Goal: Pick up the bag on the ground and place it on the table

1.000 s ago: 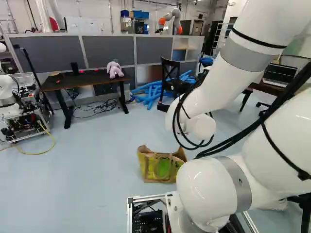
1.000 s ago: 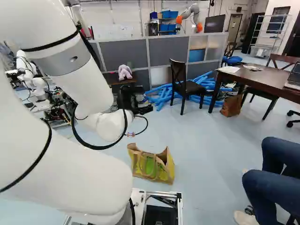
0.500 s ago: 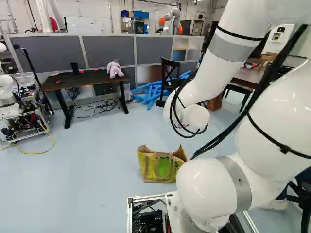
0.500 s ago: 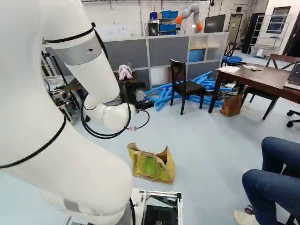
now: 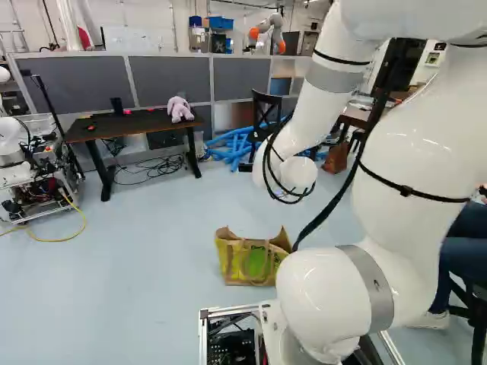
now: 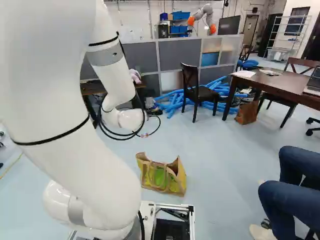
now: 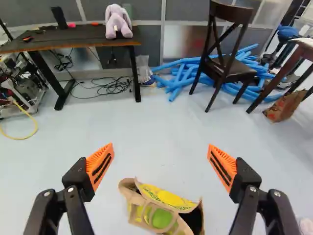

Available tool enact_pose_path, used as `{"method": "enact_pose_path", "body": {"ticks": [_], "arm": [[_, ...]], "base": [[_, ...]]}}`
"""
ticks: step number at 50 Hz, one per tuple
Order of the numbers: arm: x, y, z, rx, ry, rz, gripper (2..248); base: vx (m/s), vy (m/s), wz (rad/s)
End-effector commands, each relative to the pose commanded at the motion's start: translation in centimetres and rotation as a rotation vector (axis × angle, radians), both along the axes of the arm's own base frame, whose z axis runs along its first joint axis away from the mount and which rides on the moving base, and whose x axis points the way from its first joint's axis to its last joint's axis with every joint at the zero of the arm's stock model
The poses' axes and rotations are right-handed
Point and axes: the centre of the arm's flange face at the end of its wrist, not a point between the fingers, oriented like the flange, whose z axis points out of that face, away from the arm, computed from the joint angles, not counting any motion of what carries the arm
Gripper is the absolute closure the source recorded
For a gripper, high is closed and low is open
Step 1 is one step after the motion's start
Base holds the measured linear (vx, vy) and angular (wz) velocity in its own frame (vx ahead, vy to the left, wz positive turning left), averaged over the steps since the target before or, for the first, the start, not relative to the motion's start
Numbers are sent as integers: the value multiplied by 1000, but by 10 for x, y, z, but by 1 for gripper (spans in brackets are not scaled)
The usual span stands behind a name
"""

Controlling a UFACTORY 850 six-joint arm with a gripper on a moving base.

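Bag sat upright on the pale floor, its mouth gaping and its tan handles drooping over the yellow and green side. From where I stood, it was just beyond the base's metal frame. Out on the wrist, the gripper had its two fingers spread wide apart, and nothing was caught in them. In the wrist view, the bag showed between the fingers, with neither of them touching it. The arm arched above the base, black cables looped round its wrist end.

Farther off, a dark desk stood by the grey partition, with a lilac plush toy on it. A chair stood in front of a heap of blue tubes. At the right of the right base view was a brown table, papers and a laptop on top.
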Motion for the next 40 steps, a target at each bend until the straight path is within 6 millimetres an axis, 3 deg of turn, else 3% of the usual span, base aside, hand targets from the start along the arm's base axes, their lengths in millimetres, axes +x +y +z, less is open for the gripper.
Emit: {"method": "enact_pose_path", "body": {"ticks": [40], "arm": [[58, 6, -64, -102, 291, 175, 3]], "base": [[0, 0, 0]]}}
